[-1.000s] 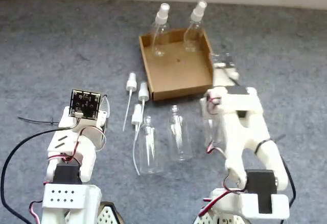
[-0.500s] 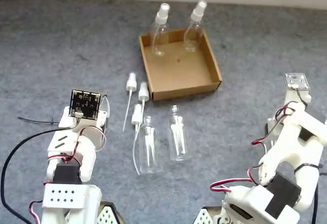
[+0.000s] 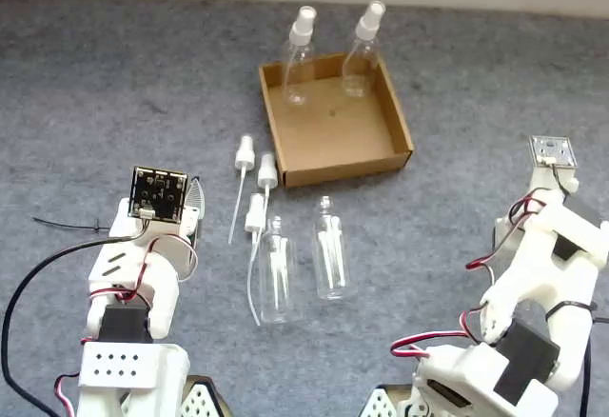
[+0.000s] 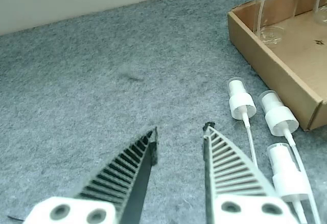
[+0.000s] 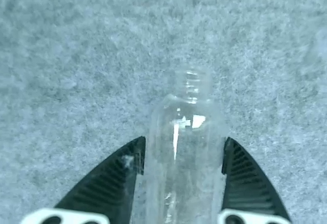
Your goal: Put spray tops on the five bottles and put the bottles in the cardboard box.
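My right gripper is open around a clear capless bottle, its open neck pointing away from the camera over the grey carpet. The right arm stands at the table's right side. Two clear capless bottles lie side by side in front of the cardboard box. Three loose spray tops lie left of the box, also spray tops. Two capped bottles stand in the box's far end. My left gripper is open and holds nothing, a little short of the tops.
The table is covered in grey carpet. A black cable trails left of the left arm. The box wall stands beyond the loose tops.
The right arm swung from beside the box's right edge out to the table's far right, carrying the bottle. The left arm has not moved.
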Motion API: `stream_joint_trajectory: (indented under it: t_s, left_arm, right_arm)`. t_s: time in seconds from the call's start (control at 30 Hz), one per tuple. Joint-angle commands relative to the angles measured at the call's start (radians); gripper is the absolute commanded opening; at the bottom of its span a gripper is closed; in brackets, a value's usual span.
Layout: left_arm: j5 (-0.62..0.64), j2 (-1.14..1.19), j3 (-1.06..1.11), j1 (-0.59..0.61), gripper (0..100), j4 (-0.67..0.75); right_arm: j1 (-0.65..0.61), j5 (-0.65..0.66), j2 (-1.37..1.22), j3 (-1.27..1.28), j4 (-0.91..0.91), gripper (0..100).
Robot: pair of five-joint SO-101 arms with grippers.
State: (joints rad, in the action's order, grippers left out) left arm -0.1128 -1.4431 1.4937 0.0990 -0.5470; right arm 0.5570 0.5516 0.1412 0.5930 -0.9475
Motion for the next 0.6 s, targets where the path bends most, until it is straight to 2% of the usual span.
stream_joint_trajectory:
  t_s: [0.0,0.17,0.3,0.43,0.57]
  left_arm:
    - [-0.003,-0.007,-0.008,0.005,14,0.015]
    - [-0.003,-0.007,-0.008,0.005,14,0.015]
    - [-0.003,-0.007,-0.008,0.005,14,0.015]
    - [-0.003,-0.007,-0.008,0.005,14,0.015]
    - [-0.003,-0.007,-0.008,0.005,14,0.015]
  right_arm:
    - [-0.03,-0.052,0.01,-0.008,0.008,20.4]
    - [-0.044,-0.048,0.008,-0.015,0.008,27.8]
    - [-0.041,-0.048,0.007,-0.067,0.005,28.6]
    - [-0.044,-0.046,-0.041,-0.147,-0.062,28.6]
    - [-0.038,-0.046,-0.197,-0.355,-0.196,28.6]
